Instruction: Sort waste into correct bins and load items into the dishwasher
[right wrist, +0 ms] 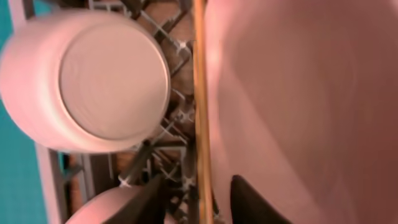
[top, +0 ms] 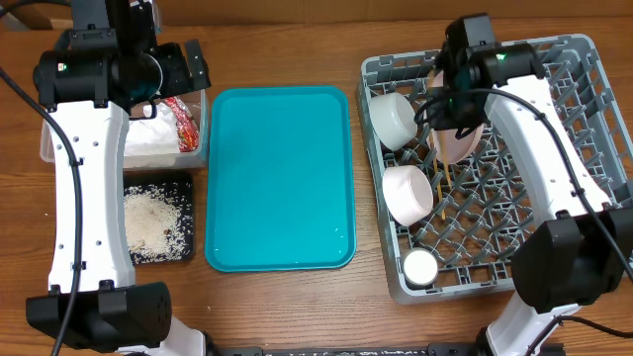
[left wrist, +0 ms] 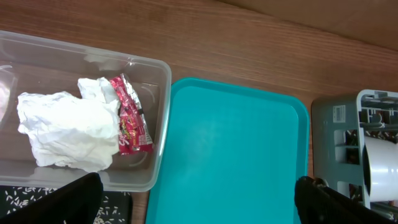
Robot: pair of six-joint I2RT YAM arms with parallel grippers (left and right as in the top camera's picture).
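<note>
Work seems almost done: napkin (left wrist: pixel 62 130) and wrapper (left wrist: pixel 130 118) lie in the clear tub (left wrist: pixel 158 112), rice (top: pixel 153 222) in the black tray (top: pixel 188 183), 2 bowls (top: pixel 394 117), cup (top: pixel 419 265), plate (right wrist: pixel 298 93) and chopsticks (right wrist: pixel 200 93) in the rack (top: pixel 495 292), left gripper (left wrist: pixel 199 186) spread wide and empty, right gripper (right wrist: pixel 198 186) with fingers apart around the chopsticks.

Both arms are the same build. Left arm (top: pixel 79 198) and right arm (top: pixel 554 148): long white moulded links with rounded edges and small dark screw heads dotted along the shells. Joint housings are matte black and rounded. Green indicator lights show on the right arm's upper black housing. Thin black cables run beside the white links and loop near the right wrist. Left gripper (top: pixel 188 64) and right gripper (top: pixel 452 99) are all black; fingertips (left wrist: pixel 68 202) matte, blunt, wedge-shaped.
</note>
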